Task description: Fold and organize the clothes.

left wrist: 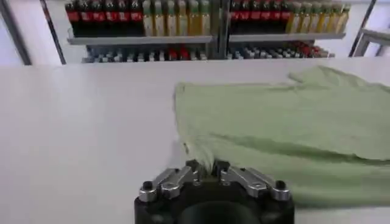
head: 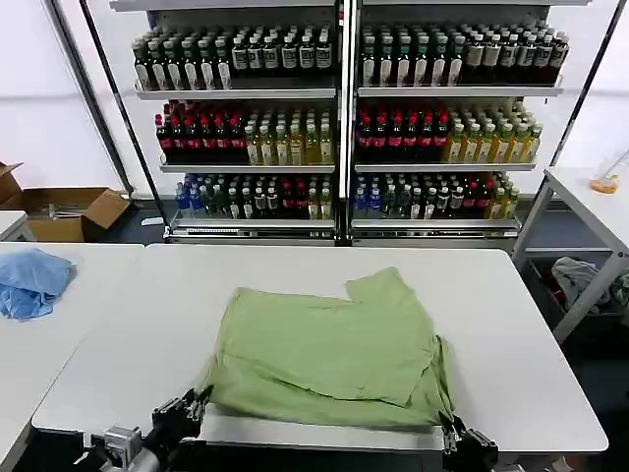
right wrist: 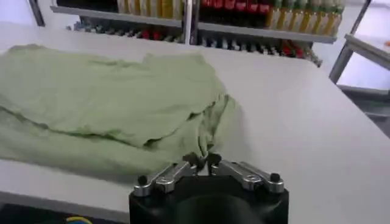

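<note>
Polo shirt (head: pixel 329 354), light green, spread partly folded on white table (head: pixel 511 324), near edge reaching both grippers, upper layer doubled over lower one, one sleeve pointing away toward far side. No print or buttons showing from this side.

Beyond far edge of table, well past the grippers: metal shelves (head: pixel 339 118) packed with rows of bottles, dark, red, yellow and green. Off to the left gripper's outer side: second white table bearing a crumpled light blue cloth (head: pixel 29 280), cardboard box (head: pixel 64 211) on floor behind. Off to the right gripper's outer side: another table frame with pale grey fabric (head: pixel 580 280) beneath.

Left gripper (left wrist: pixel 205 170) low at near table edge, fingers drawn together, pinching near left corner of shirt hem; fabric rucked just ahead of fingertips. Right gripper (right wrist: pixel 203 161) likewise low at near edge, fingers closed together on bunched near right corner, folds gathered directly in front of tips. Both arms reaching up from below the edge, wrists roughly level with tabletop.
</note>
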Action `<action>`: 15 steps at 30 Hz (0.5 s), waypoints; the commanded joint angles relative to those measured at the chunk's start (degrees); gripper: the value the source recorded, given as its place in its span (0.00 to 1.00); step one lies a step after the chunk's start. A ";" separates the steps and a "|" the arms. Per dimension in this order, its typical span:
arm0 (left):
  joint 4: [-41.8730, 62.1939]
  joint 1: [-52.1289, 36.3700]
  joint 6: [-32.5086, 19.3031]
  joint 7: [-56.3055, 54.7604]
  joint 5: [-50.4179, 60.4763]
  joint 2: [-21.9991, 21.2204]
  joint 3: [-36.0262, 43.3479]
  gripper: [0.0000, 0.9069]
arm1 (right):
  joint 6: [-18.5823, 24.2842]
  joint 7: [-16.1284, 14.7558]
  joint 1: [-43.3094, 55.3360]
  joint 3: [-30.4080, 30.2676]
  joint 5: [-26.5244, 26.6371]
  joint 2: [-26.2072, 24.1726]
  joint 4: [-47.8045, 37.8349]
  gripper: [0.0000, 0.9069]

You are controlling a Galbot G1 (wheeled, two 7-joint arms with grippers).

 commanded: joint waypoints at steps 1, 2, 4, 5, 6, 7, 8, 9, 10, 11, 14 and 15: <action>-5.45 -1.43 1.11 -1.34 -4.93 3.87 -5.34 1.00 | 1.08 -0.35 5.79 4.92 3.65 -3.71 2.39 1.00; -4.99 -3.27 1.12 -1.29 -5.32 4.53 -5.36 1.00 | 0.86 -0.29 7.95 4.50 4.49 -3.92 1.43 1.00; -2.79 -6.49 1.05 -1.44 -6.99 6.19 -4.30 1.00 | 0.15 -0.03 12.29 2.70 5.79 -4.20 -0.86 1.00; -1.74 -8.05 1.05 -1.71 -7.43 6.94 -3.47 1.00 | -0.15 0.37 14.51 1.13 6.47 -4.28 -2.50 1.00; -0.45 -10.22 1.05 -1.84 -7.69 7.06 -2.37 1.00 | -0.35 0.37 15.62 0.81 6.95 -4.33 -2.81 1.00; 2.33 -12.80 1.20 -2.53 -8.40 7.88 -0.81 1.00 | -1.34 1.39 19.71 -1.39 9.62 -4.52 -4.64 1.00; 2.97 -16.42 1.40 -2.95 -9.24 8.31 0.07 1.00 | -3.88 3.46 25.88 -4.27 14.34 -4.80 -6.49 1.00; 5.06 -18.69 1.68 -3.34 -9.85 8.43 1.12 1.00 | -4.70 4.50 28.41 -5.80 16.81 -4.79 -7.77 1.00; 7.87 -22.42 2.05 -3.91 -10.53 8.59 3.21 1.00 | -6.08 6.45 34.60 -8.73 19.52 -4.78 -10.64 1.00; 10.34 -25.96 2.39 -4.50 -10.99 8.60 5.49 1.00 | -6.59 6.70 37.83 -11.66 19.71 -4.84 -12.84 1.00; 16.51 -33.77 3.42 -6.23 -12.46 8.15 11.48 1.00 | -6.74 7.09 47.40 -17.37 19.45 -5.29 -20.08 1.00; 18.61 -35.57 3.58 -6.68 -12.51 7.90 13.54 1.00 | -6.82 7.20 49.12 -18.16 19.70 -5.28 -22.07 1.00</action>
